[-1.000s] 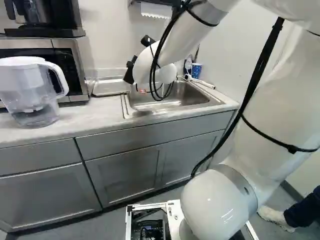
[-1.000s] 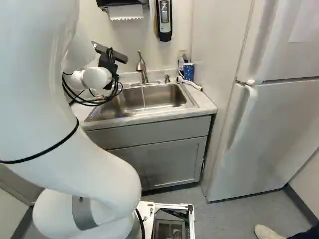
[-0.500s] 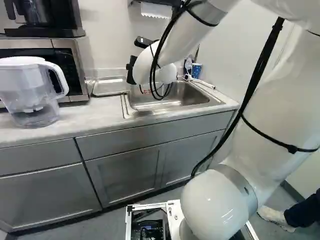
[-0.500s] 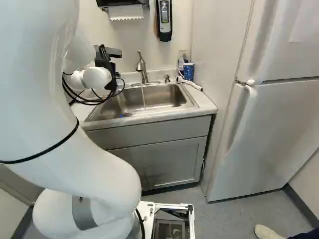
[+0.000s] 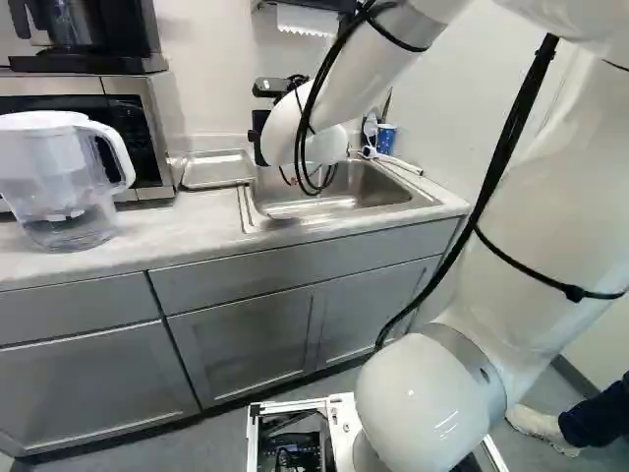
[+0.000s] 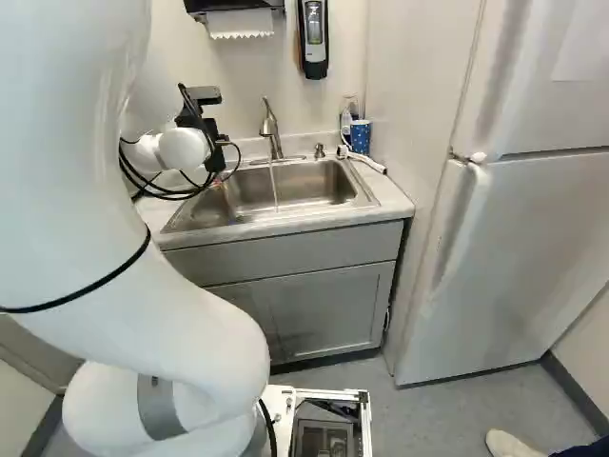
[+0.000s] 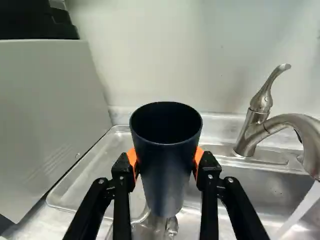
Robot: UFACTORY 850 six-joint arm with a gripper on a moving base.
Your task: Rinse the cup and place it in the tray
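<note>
My gripper's black body (image 6: 207,124) shows beyond the wrist in the right base view, over the sink's left part, its fingertips hidden. In the wrist view the gripper (image 7: 165,159) is shut on a dark blue cup (image 7: 167,172), orange pads against both sides. The cup stands upright in the grip, open mouth up, looking empty inside as far as visible. The metal tray (image 7: 82,182) lies on the counter beyond the cup and to its microwave side; it also shows in the left base view as a flat tray (image 5: 216,169). Water (image 7: 301,209) runs from the faucet (image 7: 287,120), beside the cup.
The sink (image 6: 285,186) is set in the counter. A blue patterned cup (image 6: 360,136) stands at its back right corner. In the left base view a water pitcher (image 5: 61,177) and a microwave (image 5: 133,118) stand left of the tray. A fridge (image 6: 533,248) is at the right.
My wrist has rotated, bringing the gripper's mount from tilted to about level, the held cup turning with it. The base and the arm's larger links have stayed in place.
</note>
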